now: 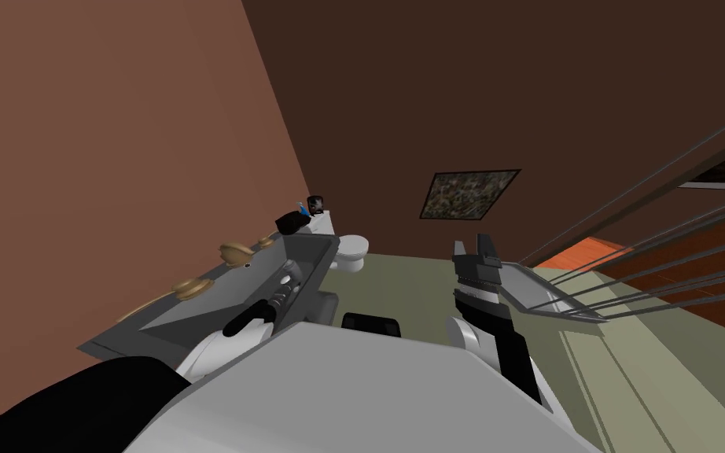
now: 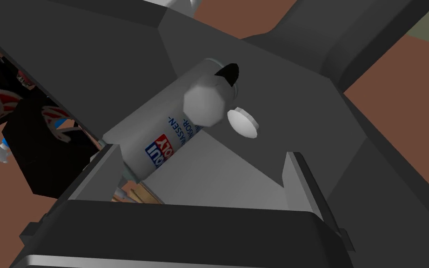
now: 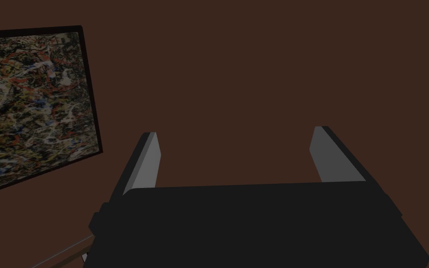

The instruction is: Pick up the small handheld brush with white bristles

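While my left hand (image 2: 202, 153) hangs in the grey sink (image 2: 92, 56), its two fingers stand apart and hold nothing. The brush (image 2: 137, 194) is mostly hidden. Just a tan bit peeks out from under one white bottle (image 2: 171, 135), right by one finger, and I cannot see its bristles. One white round disc (image 2: 243, 122) lies just beside the bottle's top. One black box (image 2: 41, 153) sits past the sink's wall, partly hidden by it. On the counter I count three brown round things (image 1: 234, 252), too small to name. My right hand (image 3: 235, 132) is up in the air, fingers apart, empty.
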Available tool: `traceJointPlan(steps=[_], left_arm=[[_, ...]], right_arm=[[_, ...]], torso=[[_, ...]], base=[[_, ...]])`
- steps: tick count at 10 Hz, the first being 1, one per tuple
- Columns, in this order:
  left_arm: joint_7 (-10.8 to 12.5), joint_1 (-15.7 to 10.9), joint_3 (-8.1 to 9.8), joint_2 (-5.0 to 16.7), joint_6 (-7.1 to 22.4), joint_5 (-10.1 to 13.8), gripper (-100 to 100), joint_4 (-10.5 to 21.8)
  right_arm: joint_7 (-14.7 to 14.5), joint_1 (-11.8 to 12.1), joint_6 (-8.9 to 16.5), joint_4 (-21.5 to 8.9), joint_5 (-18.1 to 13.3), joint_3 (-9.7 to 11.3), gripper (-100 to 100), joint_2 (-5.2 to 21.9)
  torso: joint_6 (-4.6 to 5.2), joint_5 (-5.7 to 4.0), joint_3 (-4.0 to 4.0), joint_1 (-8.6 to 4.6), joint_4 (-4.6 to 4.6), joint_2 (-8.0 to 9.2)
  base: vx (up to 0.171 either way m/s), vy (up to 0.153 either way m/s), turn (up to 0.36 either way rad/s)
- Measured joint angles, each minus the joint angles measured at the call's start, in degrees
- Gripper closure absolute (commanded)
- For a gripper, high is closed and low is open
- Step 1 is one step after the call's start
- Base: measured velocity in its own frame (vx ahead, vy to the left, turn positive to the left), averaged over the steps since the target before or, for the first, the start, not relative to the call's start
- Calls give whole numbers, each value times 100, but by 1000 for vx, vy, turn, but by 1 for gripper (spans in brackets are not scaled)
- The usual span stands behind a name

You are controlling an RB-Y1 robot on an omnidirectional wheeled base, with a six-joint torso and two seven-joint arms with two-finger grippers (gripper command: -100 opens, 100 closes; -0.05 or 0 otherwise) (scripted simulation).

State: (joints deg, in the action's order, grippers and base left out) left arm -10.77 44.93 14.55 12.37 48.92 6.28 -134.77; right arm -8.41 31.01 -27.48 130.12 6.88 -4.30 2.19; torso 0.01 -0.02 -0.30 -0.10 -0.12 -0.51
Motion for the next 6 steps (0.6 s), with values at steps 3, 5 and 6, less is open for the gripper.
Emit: traceJointPlan(steps=[3,5,6], left_arm=[[-14,49,7,119,319,109,-100,-6],[-15,51,8,124,344,115,-100,-6],[-13,27,8,126,304,108,-100,63]], right_arm=[[0,0,0,0,0,0,0,0],[0,-2,0,0,0,0,0,0],[0,-2,0,0,0,0,0,0]], torso=[[0,2,7,9,3,12],[1,3,23,16,9,42],[2,5,25,20,10,44]], base=[[80,-18,43],[11,2,-7],[18,15,-16]])
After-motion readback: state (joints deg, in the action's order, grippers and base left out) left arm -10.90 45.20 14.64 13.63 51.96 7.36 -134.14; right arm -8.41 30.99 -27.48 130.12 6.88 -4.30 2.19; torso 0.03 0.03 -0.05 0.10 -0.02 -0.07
